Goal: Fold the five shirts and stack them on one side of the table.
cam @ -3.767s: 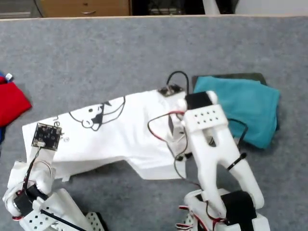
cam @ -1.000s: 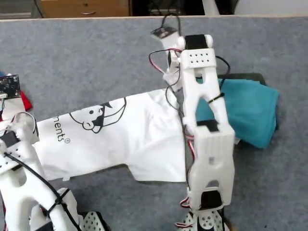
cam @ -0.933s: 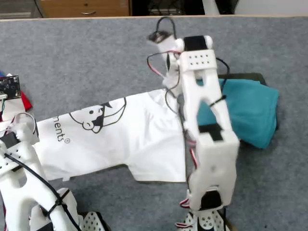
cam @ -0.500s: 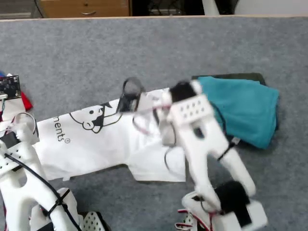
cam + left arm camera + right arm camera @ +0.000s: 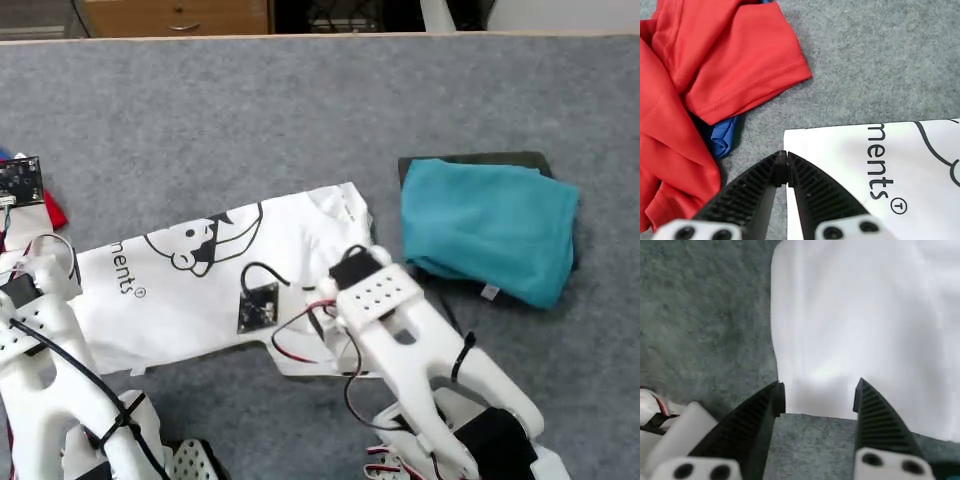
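One white shirt (image 5: 850, 315) edge sits within the open right hand (image 5: 817, 399); left hand (image 5: 783, 170) closed beside it.

The left arm (image 5: 40, 370) is raised at the near left with the left gripper (image 5: 783, 167) pointing downward, jaws closed tip to tip, while the right arm (image 5: 420, 350) is folded low, the right gripper (image 5: 818, 390) pointing downward with jaws spread apart.

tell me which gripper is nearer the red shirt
Left. The left gripper is at the white shirt's corner beside the red shirt; the right gripper is over the white shirt's near edge, much farther off.
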Available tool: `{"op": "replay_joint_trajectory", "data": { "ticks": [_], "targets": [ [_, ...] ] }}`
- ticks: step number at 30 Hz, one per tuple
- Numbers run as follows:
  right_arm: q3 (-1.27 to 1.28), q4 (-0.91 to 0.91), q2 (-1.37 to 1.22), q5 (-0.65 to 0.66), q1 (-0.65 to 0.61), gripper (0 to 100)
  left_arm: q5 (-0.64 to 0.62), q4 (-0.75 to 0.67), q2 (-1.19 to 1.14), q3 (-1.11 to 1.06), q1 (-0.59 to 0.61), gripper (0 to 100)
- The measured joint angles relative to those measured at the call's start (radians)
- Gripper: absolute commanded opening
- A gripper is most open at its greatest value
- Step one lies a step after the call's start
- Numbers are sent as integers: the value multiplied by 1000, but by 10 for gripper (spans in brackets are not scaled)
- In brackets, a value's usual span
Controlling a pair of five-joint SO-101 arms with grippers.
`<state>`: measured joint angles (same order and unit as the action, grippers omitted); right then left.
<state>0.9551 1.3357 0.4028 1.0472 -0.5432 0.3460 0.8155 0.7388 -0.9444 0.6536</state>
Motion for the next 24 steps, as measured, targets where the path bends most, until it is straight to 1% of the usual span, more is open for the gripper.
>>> {"op": "replay_joint_trajectory", "data": {
  "ticks": [9,13,15,20,24],
  "targets": [
    [192,-239,25,0,0,240,0,0,0,0,0,30],
    [219,-279,29,0,-2,236,0,9,0,-29,0,30],
    [219,-284,29,0,-2,191,0,11,0,-34,0,30],
    [219,-328,29,0,3,8,0,11,12,-35,0,30],
    [203,-336,29,0,3,14,0,11,12,-35,0,32]
  ]
}}
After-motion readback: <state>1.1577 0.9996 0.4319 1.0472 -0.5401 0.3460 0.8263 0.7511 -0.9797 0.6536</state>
